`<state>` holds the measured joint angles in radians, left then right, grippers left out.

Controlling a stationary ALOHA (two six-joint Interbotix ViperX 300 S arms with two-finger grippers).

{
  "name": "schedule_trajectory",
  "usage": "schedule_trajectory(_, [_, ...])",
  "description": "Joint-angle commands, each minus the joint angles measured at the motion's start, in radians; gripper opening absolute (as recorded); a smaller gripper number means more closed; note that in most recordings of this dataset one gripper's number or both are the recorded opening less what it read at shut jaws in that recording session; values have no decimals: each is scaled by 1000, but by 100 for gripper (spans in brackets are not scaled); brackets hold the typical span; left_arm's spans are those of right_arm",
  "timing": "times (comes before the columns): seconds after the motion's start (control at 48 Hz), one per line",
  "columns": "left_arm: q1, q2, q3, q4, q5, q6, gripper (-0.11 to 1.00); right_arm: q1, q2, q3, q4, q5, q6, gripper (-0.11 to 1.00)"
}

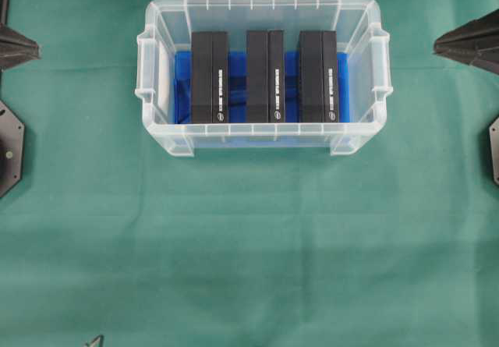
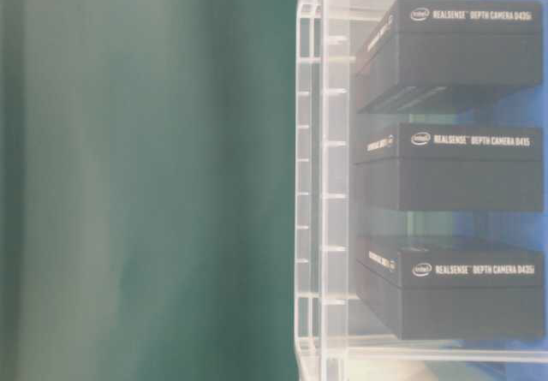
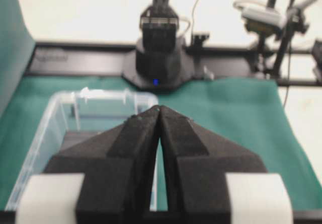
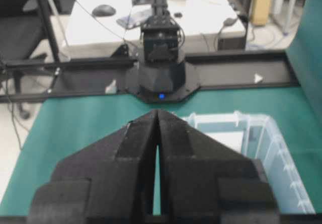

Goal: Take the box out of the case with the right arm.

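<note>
The clear case [image 1: 265, 2] sits at the back middle of the green cloth, with a blue sheet on its bottom. Three black boxes stand side by side in it: left [image 1: 209, 76], middle [image 1: 265, 76] and right [image 1: 318, 76]. The table-level view shows the case wall [image 2: 312, 184] and the white lettering on a box [image 2: 454, 158]. My right gripper [image 1: 438, 44] hovers just outside the case's right side, shut and empty, tips pointing at it. My left gripper [image 1: 33, 49] is far off to the left, also shut and empty. Their tips meet in both wrist views [image 3: 159, 108] [image 4: 157, 112].
Green cloth [image 1: 249, 246] covers the table in front of the case. Black arm bases sit at the left edge [image 1: 9, 148] and right edge [image 1: 493, 148]. Each wrist view shows the opposite arm's base [image 3: 158, 58] [image 4: 161, 68] and a black rail behind it.
</note>
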<state>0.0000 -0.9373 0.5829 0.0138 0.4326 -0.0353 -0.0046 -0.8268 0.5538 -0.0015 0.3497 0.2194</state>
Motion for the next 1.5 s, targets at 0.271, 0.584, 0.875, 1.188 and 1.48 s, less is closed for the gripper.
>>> schedule_trajectory(0.271, [-17,54,-94,3,325,-60,0,-5,5,-66,-2,336,72,0])
schedule_trajectory(0.584, [-60,109,-181,2,887,-133,0,-5,75,-160,-29,969,170,0])
schedule_trajectory(0.875, [-106,137,-209,0,1150,-163,0,-5,143,-192,-29,1331,183,0])
schedule_trajectory(1.188, [-106,138,-206,0,1150,-167,0,-5,161,-198,-28,1308,348,0])
schedule_trajectory(1.48, [-104,141,-209,0,1149,-169,0,-5,176,-204,-29,1315,1008,0])
